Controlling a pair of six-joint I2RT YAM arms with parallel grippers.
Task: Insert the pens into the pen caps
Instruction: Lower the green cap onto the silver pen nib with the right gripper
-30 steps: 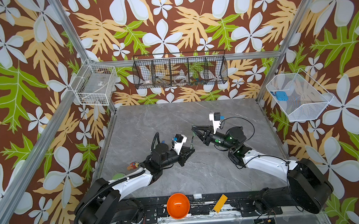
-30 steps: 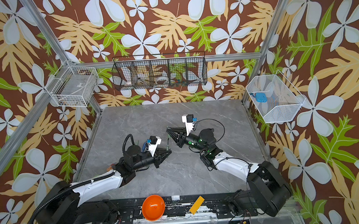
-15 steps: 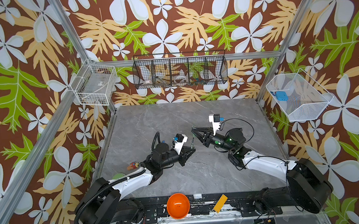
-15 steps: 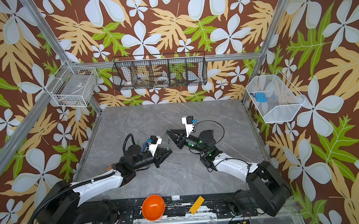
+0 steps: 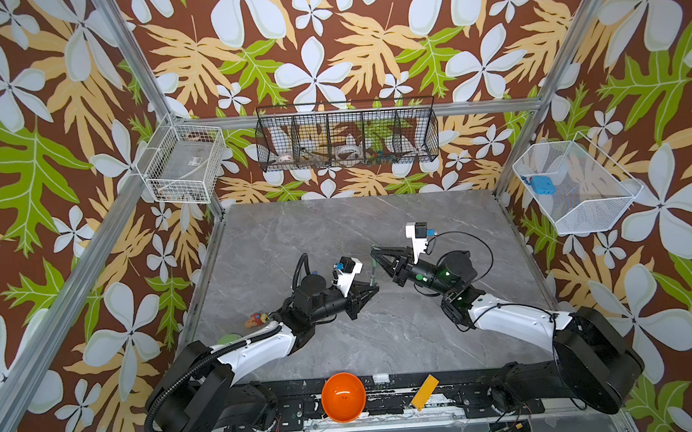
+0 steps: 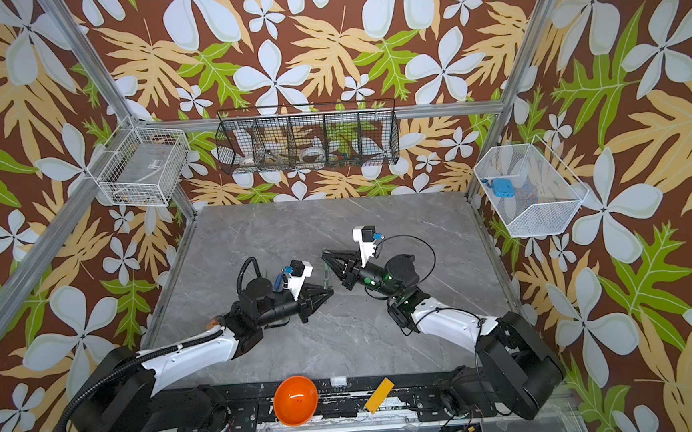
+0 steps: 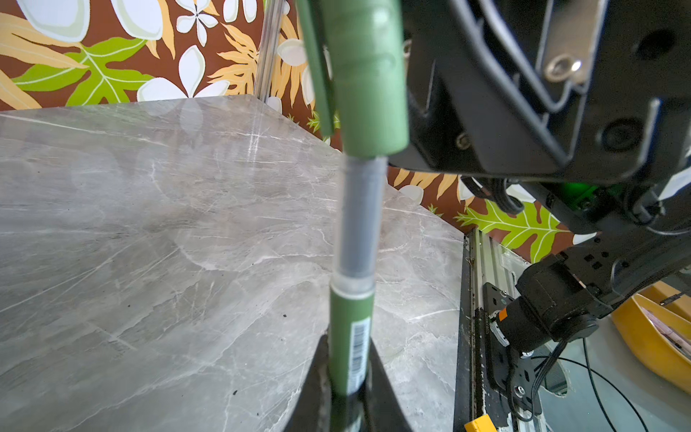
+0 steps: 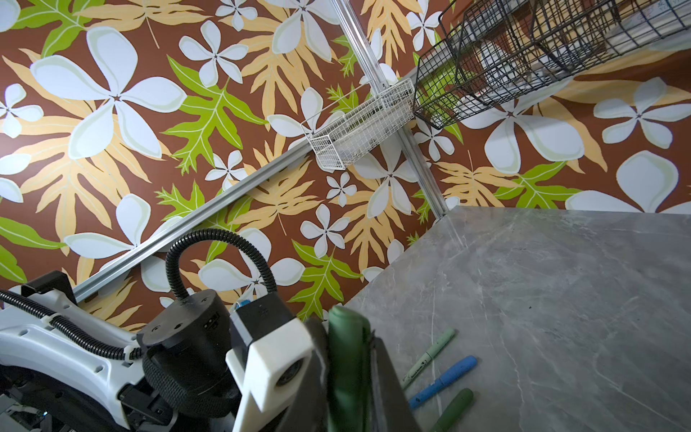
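— On the left?
— Tight hold of the left gripper point(image 5: 373, 288) on the dark green pen point(image 7: 349, 336), above the table point(image 7: 149, 224).
— And on the right?
— Narrow hold of the right gripper point(image 5: 376, 253) on the dark green cap point(image 7: 368, 74), pen tip inside it. Three more pens point(image 8: 443, 379) flat on the table.

Both arms share one build: glossy white shells on the long links of the left arm point(image 5: 258, 350) and right arm point(image 5: 510, 322), set between matte black round joint housings point(image 8: 187, 318). A ribbed black hose point(image 8: 220, 233) runs along the left arm, pinned by white clips point(image 8: 127, 353). A thin black cable point(image 5: 468, 233) arcs off the right arm, whose wrist shows a green light point(image 5: 444, 275). Each wrist bears a white camera bracket point(image 5: 347, 274) with a blue plug point(image 5: 431, 232). The left end effector point(image 5: 375, 288) and right end effector point(image 5: 374, 251) are black tapered frames. A silver screw point(image 7: 561, 67) shows on the right one.
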